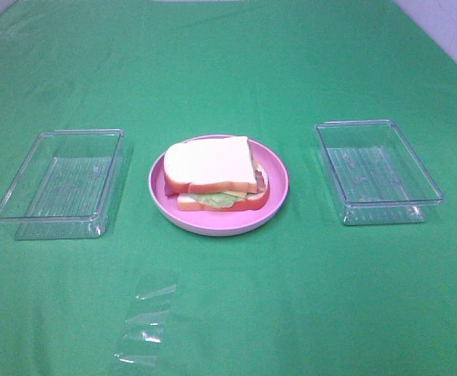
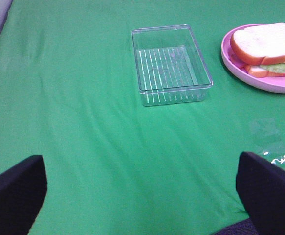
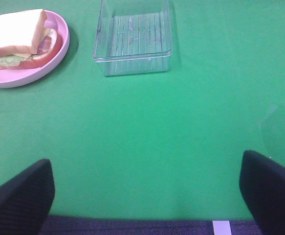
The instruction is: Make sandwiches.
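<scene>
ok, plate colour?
The plate is pink; clearest in the exterior high view.

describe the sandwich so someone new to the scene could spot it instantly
On the green cloth, two clear trays flank a round pink plate at centre. The sandwich sits on that plate: stacked white bread slices with orange-brown crust, lettuce showing between, the only food present.

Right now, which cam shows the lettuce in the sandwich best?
Exterior high: the lettuce shows along the sandwich's front edge, between the bread slices, with the whole stack in frame. Left wrist shows a cropped green strip at the picture's edge; right wrist shows a sliver under the top slice.
</scene>
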